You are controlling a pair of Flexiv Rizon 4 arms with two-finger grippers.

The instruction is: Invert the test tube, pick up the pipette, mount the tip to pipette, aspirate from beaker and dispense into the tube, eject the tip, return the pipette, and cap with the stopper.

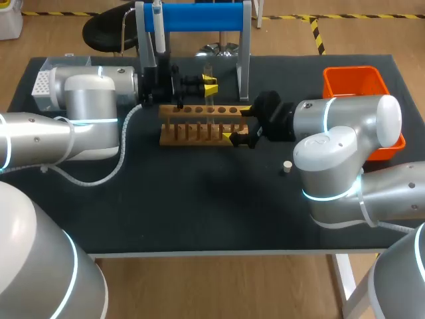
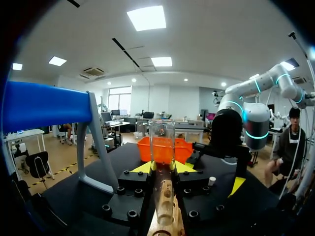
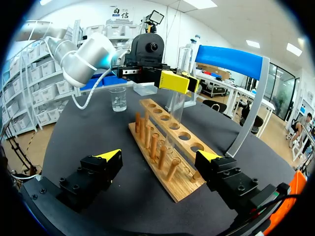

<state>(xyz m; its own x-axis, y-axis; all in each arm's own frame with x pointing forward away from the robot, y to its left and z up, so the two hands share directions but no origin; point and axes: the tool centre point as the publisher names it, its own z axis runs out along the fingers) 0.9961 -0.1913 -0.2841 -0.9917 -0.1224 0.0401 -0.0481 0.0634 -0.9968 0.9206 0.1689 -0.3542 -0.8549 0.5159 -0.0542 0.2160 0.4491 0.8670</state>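
My left gripper (image 1: 208, 84) is shut on a clear test tube (image 2: 162, 145), which it holds upright over the wooden rack (image 1: 199, 123). In the right wrist view the same tube (image 3: 178, 105) hangs from the left gripper (image 3: 179, 81) down to the rack's (image 3: 167, 147) hole row. My right gripper (image 1: 238, 126) stands open at the rack's right end, with its fingers either side of that end (image 3: 160, 157). The pipette (image 1: 158, 26) hangs on the blue stand (image 1: 199, 16). A beaker (image 3: 118, 98) with liquid stands beyond the rack. The small white stopper (image 1: 287, 166) lies on the mat.
An orange bin (image 1: 355, 83) sits at the back right, partly behind my right arm. A white tip box (image 1: 41, 85) stands at the back left. The blue stand's legs (image 1: 244, 60) rise just behind the rack. Black mat in front of the rack is bare.
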